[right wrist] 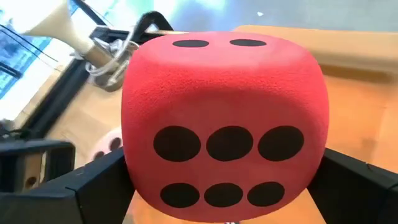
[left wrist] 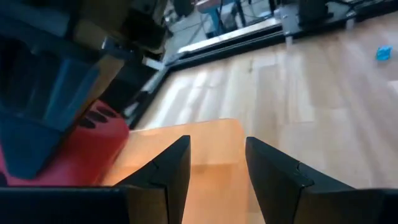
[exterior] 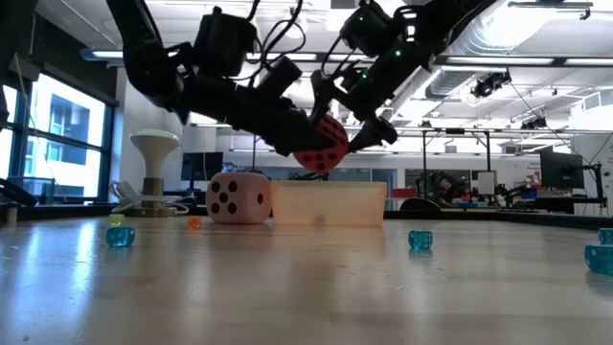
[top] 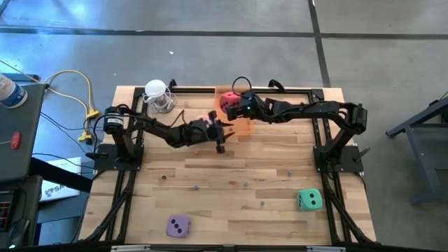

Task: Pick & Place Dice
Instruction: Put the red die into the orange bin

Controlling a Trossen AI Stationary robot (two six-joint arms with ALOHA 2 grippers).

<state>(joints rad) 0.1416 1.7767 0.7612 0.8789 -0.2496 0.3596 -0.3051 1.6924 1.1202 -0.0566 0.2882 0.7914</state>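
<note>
My right gripper [right wrist: 224, 177] is wide open around the red die [right wrist: 224, 118] and holds it in the air over the far middle of the table [top: 227, 103]. Below it stands a see-through orange box [exterior: 330, 206]. The pink die [exterior: 238, 198] rests on the table against the box's side. My left gripper [left wrist: 217, 165] hovers open just beside the red die [left wrist: 74, 155] and above the box [left wrist: 211, 143], with nothing between its fingers. The teal-green die [top: 309, 200] and the purple die [top: 178, 225] lie on the table near its front edge. My right gripper holds the red die between its two fingers, one finger [right wrist: 93, 186] on the die's one side [right wrist: 134, 168] and the other on the opposite side. The fingers slant down from the table's right. The die [exterior: 321, 144] is lifted clear above the box, tilted, its six-pip face toward the wrist.
A white stand with a wide top [top: 157, 94] sits at the far left of the table. Small blue beads [exterior: 120, 235] [exterior: 420, 240] and an orange one [exterior: 194, 223] are scattered over the wood. A dark frame [top: 322, 91] runs along the table's far and side edges.
</note>
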